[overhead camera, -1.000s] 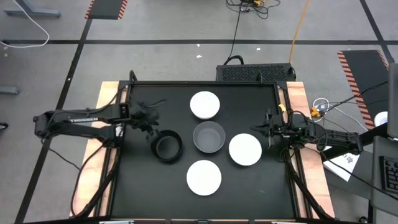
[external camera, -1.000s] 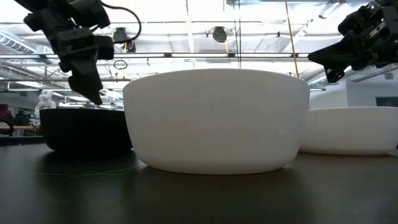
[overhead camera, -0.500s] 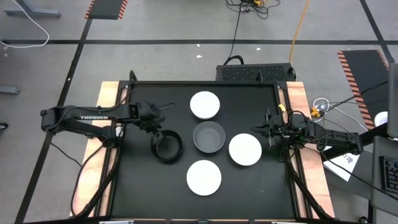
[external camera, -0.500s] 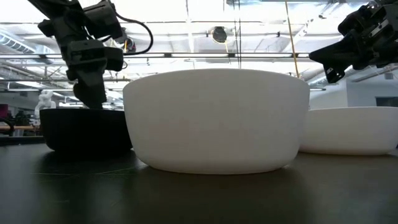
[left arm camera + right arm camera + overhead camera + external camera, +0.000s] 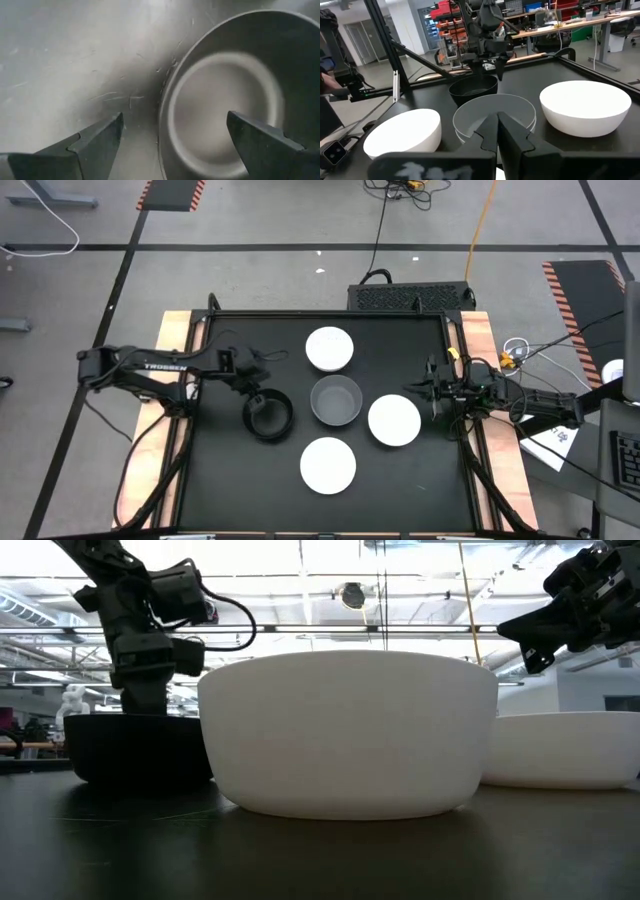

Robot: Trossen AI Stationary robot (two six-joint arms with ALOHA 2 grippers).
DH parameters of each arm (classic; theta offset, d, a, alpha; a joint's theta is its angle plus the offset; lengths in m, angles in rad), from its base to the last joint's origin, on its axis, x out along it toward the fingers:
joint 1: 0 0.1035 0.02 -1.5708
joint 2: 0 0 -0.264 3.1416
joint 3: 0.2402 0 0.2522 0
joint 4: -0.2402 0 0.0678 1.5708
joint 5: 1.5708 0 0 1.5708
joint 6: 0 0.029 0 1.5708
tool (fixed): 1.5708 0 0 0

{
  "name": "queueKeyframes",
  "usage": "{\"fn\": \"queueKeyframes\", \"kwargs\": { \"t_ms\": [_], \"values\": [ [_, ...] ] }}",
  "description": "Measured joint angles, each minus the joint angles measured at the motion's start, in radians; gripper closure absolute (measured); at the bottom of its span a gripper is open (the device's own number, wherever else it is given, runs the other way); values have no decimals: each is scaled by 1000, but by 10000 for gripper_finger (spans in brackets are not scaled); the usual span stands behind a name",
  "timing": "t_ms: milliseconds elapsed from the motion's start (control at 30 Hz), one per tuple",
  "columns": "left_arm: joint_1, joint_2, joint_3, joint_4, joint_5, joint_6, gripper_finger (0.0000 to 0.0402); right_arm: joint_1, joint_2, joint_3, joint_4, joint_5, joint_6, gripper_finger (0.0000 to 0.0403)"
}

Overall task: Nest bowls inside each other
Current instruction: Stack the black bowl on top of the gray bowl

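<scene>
1. My left hand (image 5: 256,393) hangs spread wide astride the black bowl's (image 5: 269,416) rim, nothing grasped.
2. My right hand (image 5: 428,389) waits clenched at the table's (image 5: 225,490) right edge, beside a white bowl (image 5: 394,420).

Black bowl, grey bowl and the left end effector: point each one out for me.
Black bowl (image 5: 268,417), high view, on its inner floor.
Grey bowl (image 5: 336,401), high view, on its inner floor.
Left end effector (image 5: 172,142), left wrist view, midway between its open fingertips, over the black bowl's rim.
</scene>
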Motion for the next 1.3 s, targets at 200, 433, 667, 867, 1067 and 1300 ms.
{"fn": "queueKeyframes", "kwargs": {
  "t_ms": [200, 433, 667, 867, 1067, 1300],
  "values": [
    [0, 19, 0, 11, -34, 0, 46, 0, 0, 0, 0, 0, 14, 403],
    [0, 19, 0, 11, -34, 7, 137, 0, 0, 0, 0, 0, 14, 403],
    [0, 19, 0, 8, -34, 37, 260, 0, 0, 0, 0, 0, 11, 403],
    [0, 19, 0, 0, -38, 84, 363, 0, 0, 0, 0, 0, 11, 403],
    [0, 18, 0, -9, -38, 156, 394, 0, 0, 0, 0, 0, 12, 403],
    [0, -44, -1, 9, -83, 175, 398, 0, 0, 0, 0, 0, 14, 403]
  ]
}}
